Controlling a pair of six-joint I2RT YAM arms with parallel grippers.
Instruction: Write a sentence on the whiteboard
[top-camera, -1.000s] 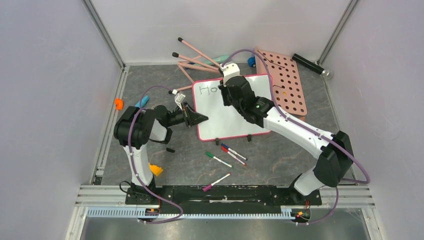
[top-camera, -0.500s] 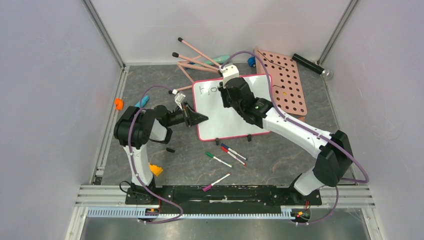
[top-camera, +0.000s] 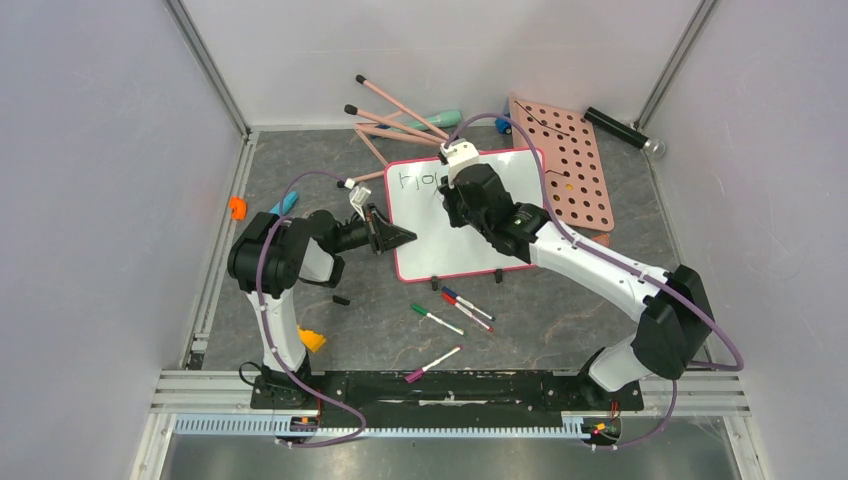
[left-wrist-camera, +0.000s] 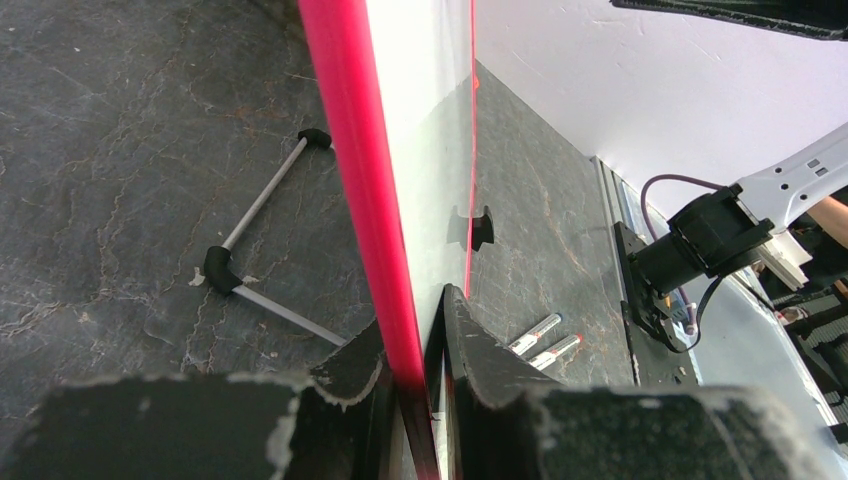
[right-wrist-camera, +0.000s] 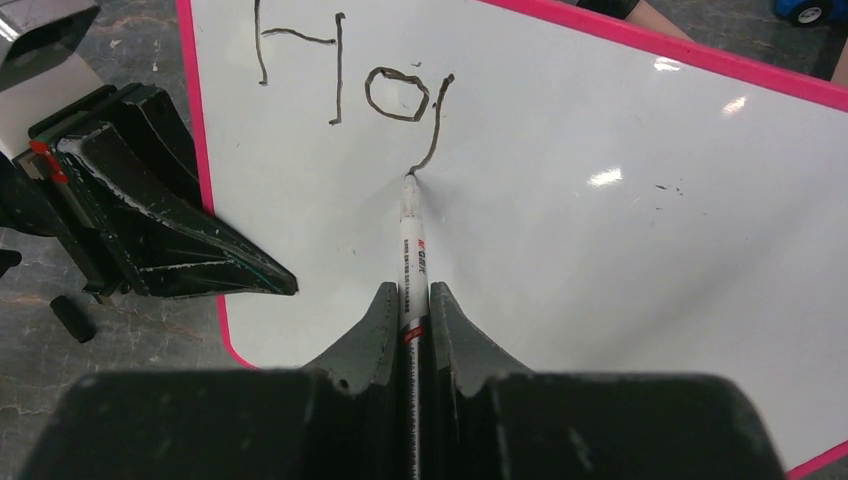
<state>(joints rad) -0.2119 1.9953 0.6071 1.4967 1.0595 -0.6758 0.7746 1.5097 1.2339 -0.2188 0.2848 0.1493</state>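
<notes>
The whiteboard (top-camera: 450, 250) lies mid-table, white with a pink-red rim; it also shows in the right wrist view (right-wrist-camera: 600, 250) and edge-on in the left wrist view (left-wrist-camera: 360, 150). My left gripper (top-camera: 397, 238) is shut on its left rim (left-wrist-camera: 410, 375). My right gripper (top-camera: 447, 180) is shut on a white marker (right-wrist-camera: 412, 260), with its tip touching the board. The sentence (right-wrist-camera: 350, 90) reads "Ho" plus one downstroke that ends at the marker tip. In the top view "Ho" (top-camera: 412, 180) and the downstroke show beside the right wrist.
A pink panel of round holes (top-camera: 570, 170) lies right of the board. Pink sticks (top-camera: 390, 115) lie behind it. Loose markers (top-camera: 455, 310) lie in front, and two show in the left wrist view (left-wrist-camera: 545, 340). A black cylinder (top-camera: 620, 130) is at back right, an orange piece (top-camera: 237, 207) at left.
My right gripper with the marker has shifted slightly nearer along the board, drawing a new downstroke after "Ho". The left arm and board have not moved.
</notes>
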